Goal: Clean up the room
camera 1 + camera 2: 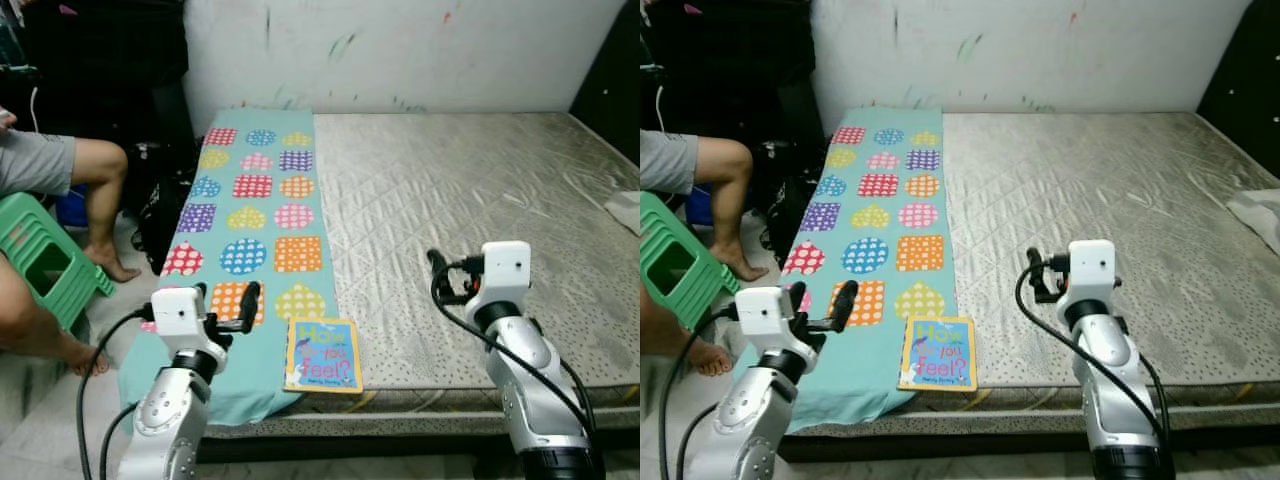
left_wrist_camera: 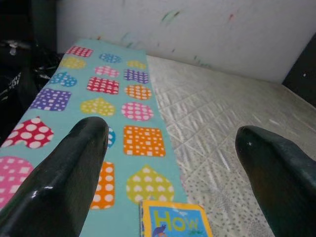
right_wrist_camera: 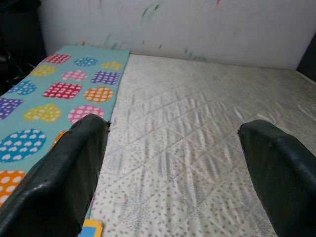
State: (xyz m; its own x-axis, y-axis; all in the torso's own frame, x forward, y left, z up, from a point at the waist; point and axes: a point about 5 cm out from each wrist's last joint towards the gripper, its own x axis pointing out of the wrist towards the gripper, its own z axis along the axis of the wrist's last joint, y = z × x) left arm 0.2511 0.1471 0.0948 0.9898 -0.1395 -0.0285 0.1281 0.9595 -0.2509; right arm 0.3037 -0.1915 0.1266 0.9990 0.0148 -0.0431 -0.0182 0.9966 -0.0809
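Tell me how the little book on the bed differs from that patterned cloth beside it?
The children's book is small and stiff, with a yellow border and the title "How do you feel?"; the teal blanket is long and soft, dotted with colourful hearts, squares and circles. The book lies at the mattress's near edge; the blanket runs from the wall and drapes over that edge. Both lie flat.

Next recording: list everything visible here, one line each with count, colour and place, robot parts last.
Mattress: one, grey quilted, bare, against the wall.
Blanket: one, teal with dotted multicoloured shapes, along the mattress's left side.
Book: one, yellow and blue, at the mattress's near edge, partly on the blanket.
Wall: white, paint-flecked.
Stool: one, green plastic, far left.
Person: one, seated far left, grey shorts.
White cloth: one, the mattress's right edge.
Left end effector: black fingers, open, over the blanket.
Right end effector: black fingers, open, over the mattress.
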